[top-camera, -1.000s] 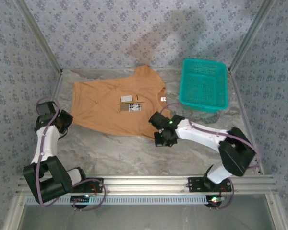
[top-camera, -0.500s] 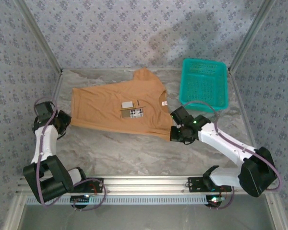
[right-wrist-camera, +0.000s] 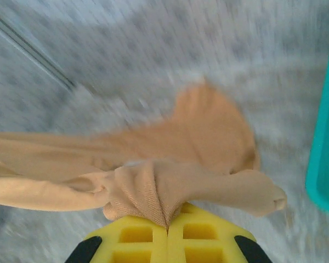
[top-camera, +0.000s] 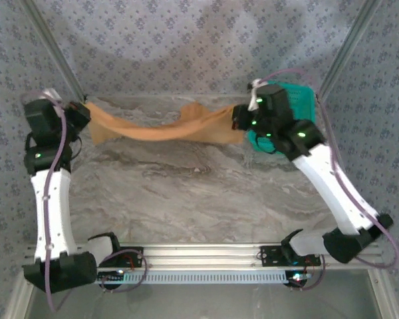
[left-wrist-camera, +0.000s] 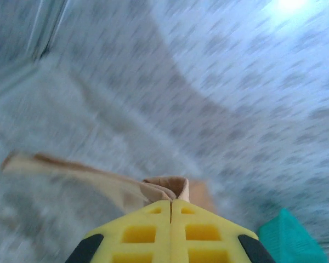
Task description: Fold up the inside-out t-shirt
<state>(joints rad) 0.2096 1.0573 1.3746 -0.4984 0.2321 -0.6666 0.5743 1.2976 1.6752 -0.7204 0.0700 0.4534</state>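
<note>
The tan inside-out t-shirt (top-camera: 163,127) hangs stretched in the air between both arms above the back of the table, sagging in the middle. My left gripper (top-camera: 86,119) is raised at the back left, shut on one end of the shirt (left-wrist-camera: 167,189); its yellow fingers (left-wrist-camera: 142,233) meet with cloth pinched at the tips. At the back right my right gripper (top-camera: 239,123) is shut on the other end, a bunch of fabric (right-wrist-camera: 153,186) squeezed between its yellow fingers (right-wrist-camera: 205,230). Both wrist views are blurred.
A teal basket (top-camera: 299,106) stands at the back right corner, partly behind the right arm; its rim (right-wrist-camera: 324,137) shows at the right edge of the right wrist view. Patterned walls enclose the marbled table (top-camera: 186,199) on three sides.
Both arms have risen and swung toward the back, lifting the shirt off the table, where it lay flat. It now hangs stretched between the two grippers.
</note>
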